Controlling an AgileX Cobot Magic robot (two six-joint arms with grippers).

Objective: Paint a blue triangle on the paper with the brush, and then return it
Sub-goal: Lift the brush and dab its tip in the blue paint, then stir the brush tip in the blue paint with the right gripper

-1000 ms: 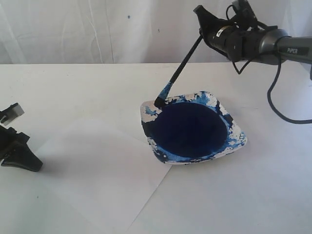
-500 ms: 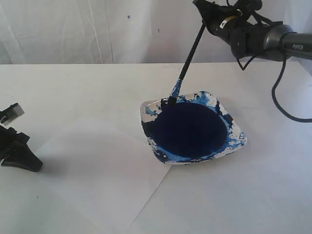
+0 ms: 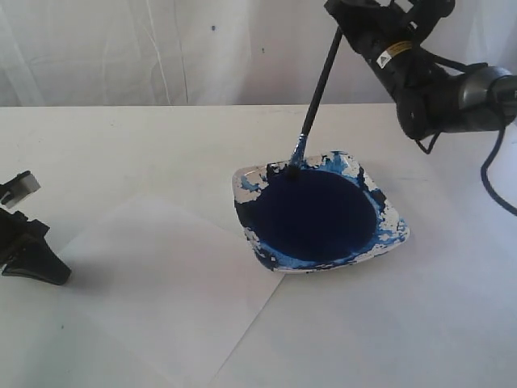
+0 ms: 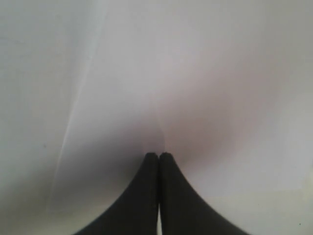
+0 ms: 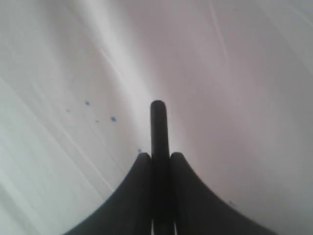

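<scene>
The brush [image 3: 317,95] is a thin black stick, leaning steeply. Its blue-stained tip [image 3: 292,167] touches the far rim of the paint dish [image 3: 390,217], at the edge of the dark blue pool. My right gripper [image 3: 339,18] is shut on the handle's upper end; the handle [image 5: 158,125] pokes out past that gripper [image 5: 158,155]. The white paper [image 3: 161,275] lies left of the dish, its corner tucked under it. No blue triangle shows on it. My left gripper [image 3: 58,275] is shut and empty at the paper's left edge, and its tips [image 4: 159,154] hang just above the paper [image 4: 205,73].
A white curtain [image 3: 121,48] with a few blue specks hangs behind the white table [image 3: 420,323]. The dish rim is smeared with light and dark blue paint. The right arm's cable [image 3: 501,194] loops down at the far right.
The right gripper has risen and swung upright, so the brush stands steeper. Its tip slid right along the dish's far rim toward the pool. The left gripper has not moved.
</scene>
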